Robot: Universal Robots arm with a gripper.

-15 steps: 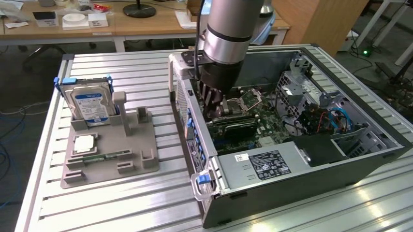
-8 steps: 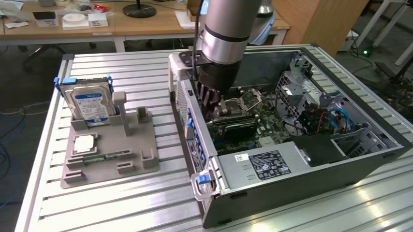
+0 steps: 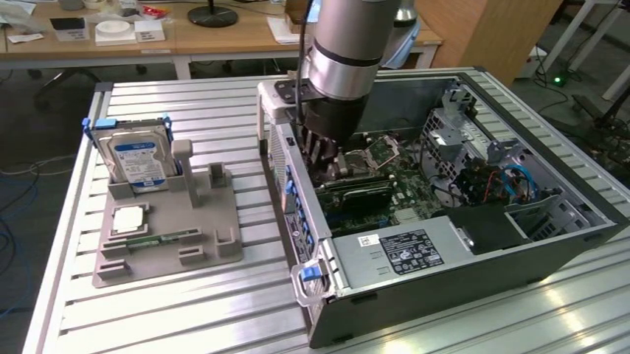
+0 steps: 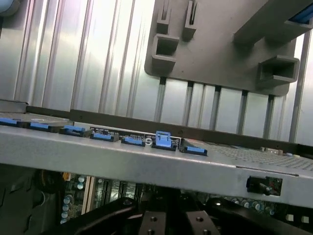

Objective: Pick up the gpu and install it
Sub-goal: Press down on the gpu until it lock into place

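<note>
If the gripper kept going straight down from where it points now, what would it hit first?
Most likely the motherboard inside the open computer case: the gripper points down onto it near the dark card. Depth is unclear.

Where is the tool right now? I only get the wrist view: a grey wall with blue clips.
Observer: The tool is down inside the open PC case, over the motherboard, close to the wall that faces the holder.
Operator: What sits on that holder?
Observer: A hard drive stands upright at its far end, and a memory stick lies flat nearer the front.
Operator: Does the tool grip anything?
Observer: It is shut, but I cannot tell what, if anything, it grips. The arm's thick silver wrist stands upright right above it.
</note>
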